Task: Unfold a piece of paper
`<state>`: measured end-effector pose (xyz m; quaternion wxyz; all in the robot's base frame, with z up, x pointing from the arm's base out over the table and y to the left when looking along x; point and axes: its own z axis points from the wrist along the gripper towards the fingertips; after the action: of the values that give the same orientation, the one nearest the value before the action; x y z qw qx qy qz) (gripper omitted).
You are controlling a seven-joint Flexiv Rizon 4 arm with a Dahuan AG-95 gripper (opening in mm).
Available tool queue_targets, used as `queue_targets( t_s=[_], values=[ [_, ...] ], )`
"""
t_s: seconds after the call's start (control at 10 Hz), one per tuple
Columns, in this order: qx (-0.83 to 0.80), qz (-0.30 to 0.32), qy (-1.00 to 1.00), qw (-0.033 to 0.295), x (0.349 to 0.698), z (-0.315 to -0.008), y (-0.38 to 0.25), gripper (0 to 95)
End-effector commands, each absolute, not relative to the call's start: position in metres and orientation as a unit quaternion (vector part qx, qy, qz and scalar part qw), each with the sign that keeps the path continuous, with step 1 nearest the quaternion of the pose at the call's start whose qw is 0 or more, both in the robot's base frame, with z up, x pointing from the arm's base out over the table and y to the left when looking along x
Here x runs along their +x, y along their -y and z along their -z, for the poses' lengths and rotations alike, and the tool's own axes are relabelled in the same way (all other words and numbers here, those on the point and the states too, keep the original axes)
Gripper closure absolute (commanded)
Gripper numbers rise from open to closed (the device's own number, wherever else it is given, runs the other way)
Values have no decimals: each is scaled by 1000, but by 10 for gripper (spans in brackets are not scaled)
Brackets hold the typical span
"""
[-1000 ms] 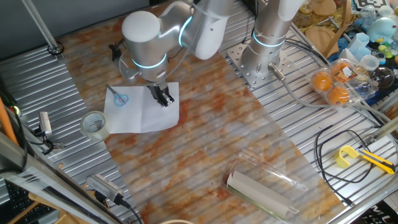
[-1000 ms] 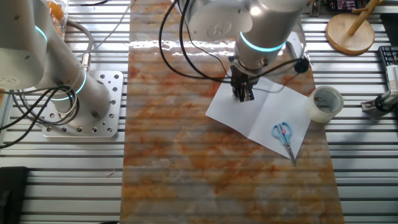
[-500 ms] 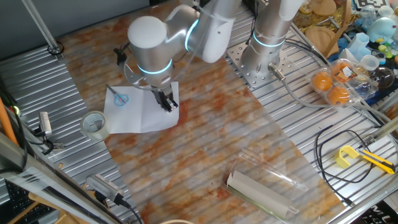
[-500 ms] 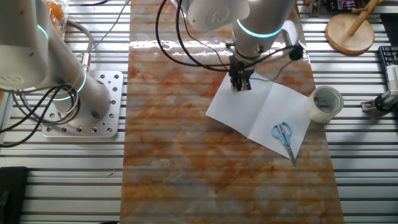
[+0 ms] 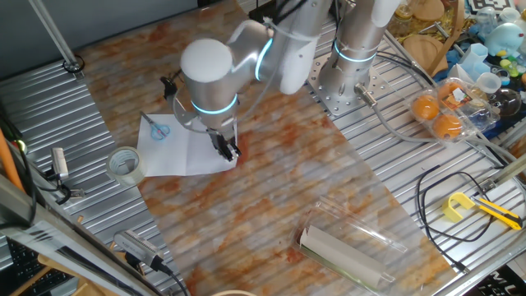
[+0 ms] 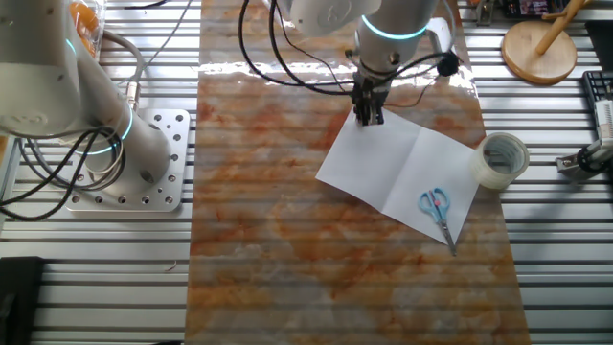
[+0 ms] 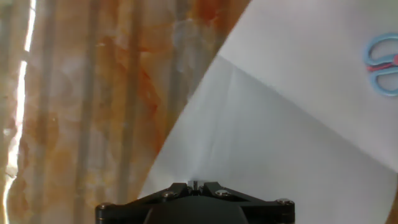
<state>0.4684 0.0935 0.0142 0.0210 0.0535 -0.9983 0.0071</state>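
The piece of paper [image 5: 185, 152] lies spread flat on the orange-streaked table, a crease running down its middle. It also shows in the other fixed view [image 6: 402, 168] and covers about half of the hand view [image 7: 280, 124]. A pair of blue-handled scissors sits near one corner [image 7: 380, 59]. My gripper [image 5: 228, 150] is shut and points straight down at the sheet's edge near a corner [image 6: 368, 115]. In the hand view the gripper [image 7: 194, 185] has its jaws together with nothing seen between them. I cannot tell whether the tips touch the paper.
A tape roll [image 5: 125, 164] sits by the paper's far side [image 6: 503, 158]. A grey-white roll in clear plastic [image 5: 345, 251] lies at the table's front. A second arm's base [image 6: 124, 153] stands on the slatted surround. Oranges [image 5: 436, 111] and cables are at the right.
My gripper has slid across the sheet from near its middle crease to its edge by a corner, staying shut. The paper has stayed flat and in place.
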Motion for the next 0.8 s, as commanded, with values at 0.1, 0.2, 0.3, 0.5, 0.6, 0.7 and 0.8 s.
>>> queue_targets(
  t_s=[0.1,0.2,0.3,0.5,0.6,0.7,0.8],
  values=[
    [44,-12,999,21,466,-15,-107,950],
    [41,-14,999,22,465,-15,-113,950],
    [40,-22,999,23,465,-14,-116,950],
    [41,-25,999,23,465,-14,-117,950],
    [41,-26,999,24,465,-14,-117,950],
    [41,-26,999,24,465,-13,-117,950],
    [40,-26,999,23,465,-13,-117,950]
  ],
)
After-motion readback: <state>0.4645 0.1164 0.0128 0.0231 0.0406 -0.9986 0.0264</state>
